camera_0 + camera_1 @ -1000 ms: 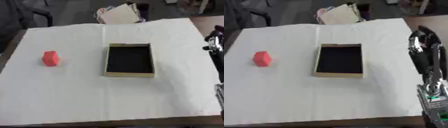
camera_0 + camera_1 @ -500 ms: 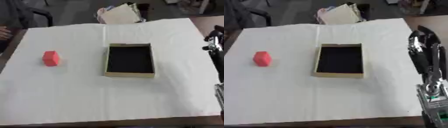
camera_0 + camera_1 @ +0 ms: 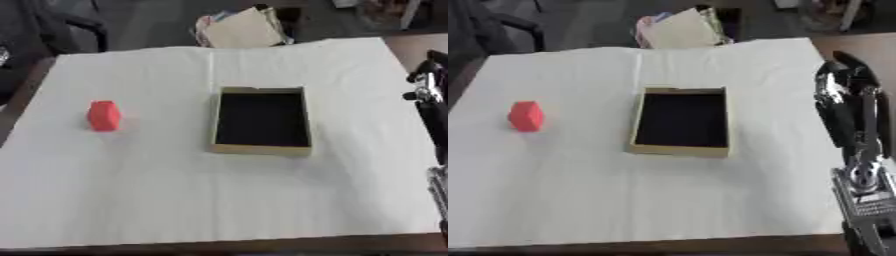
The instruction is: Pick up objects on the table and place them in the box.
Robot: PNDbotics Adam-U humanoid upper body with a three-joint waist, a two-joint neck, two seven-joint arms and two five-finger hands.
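Note:
A small red block (image 3: 103,115) lies on the white cloth at the left. The shallow tan box (image 3: 262,148) with a black inside stands open and empty in the middle of the table. My right hand (image 3: 849,95) shows at the right edge, black with silver parts, fingers stretched up and away, holding nothing. It is well to the right of the box and far from the red block. My left hand shows in no view.
A white cloth (image 3: 175,200) covers the table. Beyond the far edge lies a pile of papers and cards (image 3: 241,27). A dark chair (image 3: 61,25) stands at the back left. My right forearm (image 3: 868,200) fills the lower right corner.

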